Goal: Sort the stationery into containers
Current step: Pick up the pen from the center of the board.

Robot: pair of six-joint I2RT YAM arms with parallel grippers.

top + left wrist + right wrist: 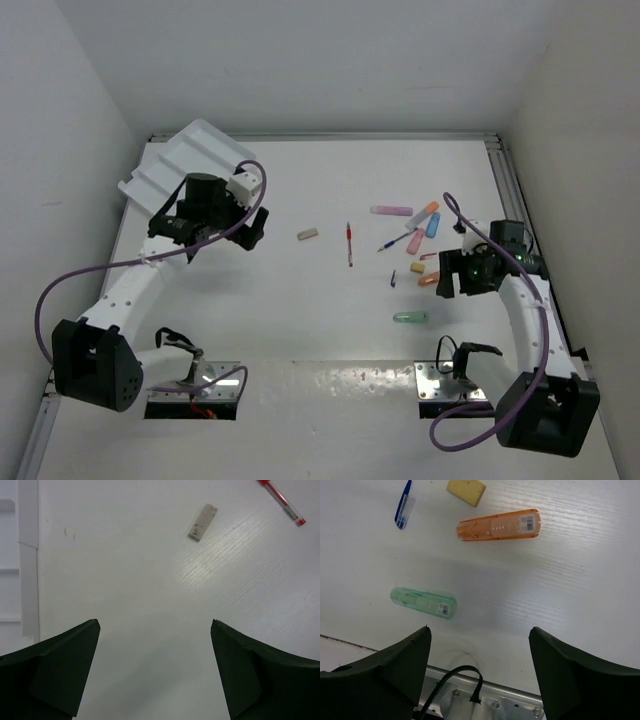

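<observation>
White walls close in a white desk [320,330], and nearest the arm bases a green marker [410,318] lies alone, its long axis running left to right. Just beyond it the right hand [479,630] hangs over bare desk with its fingers spread wide and nothing between them. An orange marker [498,526] lies just ahead of it, also left to right, with a beige eraser [465,491] close beyond. A small blue-purple piece [394,279] stands roughly near to far, just left of the orange marker. Farther out is a loose cluster: a thin blue pen [398,243] slants from near left to far right, a pink marker [415,241] beside it slants the same way, and a blue marker [433,224] and a second orange marker [426,212] also angle toward the far right. A long pink marker [391,211] lies left to right at the far edge of the cluster. Toward the middle a red pen [349,243] runs near to far, and a second eraser [307,235] lies well to its left, slightly tilted. The left hand [155,622] is open and empty. Behind it, in the far left corner, the white tray [175,165] sits askew to the desk edges.
</observation>
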